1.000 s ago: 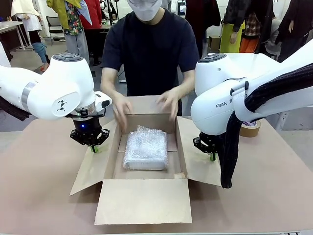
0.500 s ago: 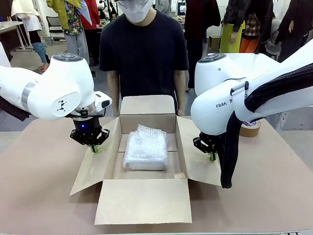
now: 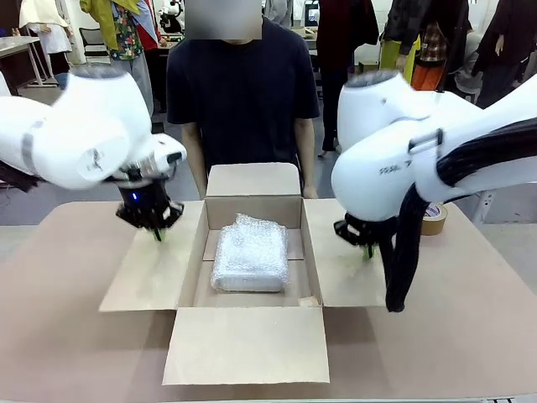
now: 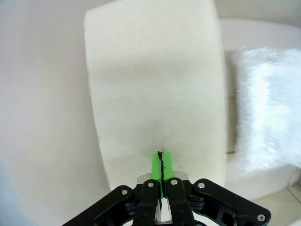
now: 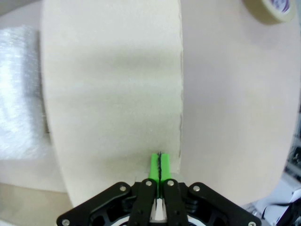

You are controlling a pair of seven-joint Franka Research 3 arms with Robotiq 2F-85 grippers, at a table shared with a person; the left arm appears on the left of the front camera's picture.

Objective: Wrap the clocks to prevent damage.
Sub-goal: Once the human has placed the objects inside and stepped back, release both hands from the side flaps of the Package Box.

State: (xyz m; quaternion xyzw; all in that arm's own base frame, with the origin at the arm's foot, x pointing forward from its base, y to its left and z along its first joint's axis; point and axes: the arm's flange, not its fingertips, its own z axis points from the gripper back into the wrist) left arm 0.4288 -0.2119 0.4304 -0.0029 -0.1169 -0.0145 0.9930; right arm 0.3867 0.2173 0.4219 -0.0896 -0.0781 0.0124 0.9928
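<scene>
Our left gripper [image 3: 153, 228] and right gripper [image 3: 366, 249], both clenched empty, rose above the flaps [image 3: 147, 277]; unheld, the box [image 3: 252, 210] may slide.

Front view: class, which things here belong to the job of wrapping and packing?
Part of the job: bubble-wrapped bundle; open cardboard box holding it; left tool and right tool, both shut, at the box's sides.
Also part of the job: roll of tape on the table, right of the box, untouched.
</scene>
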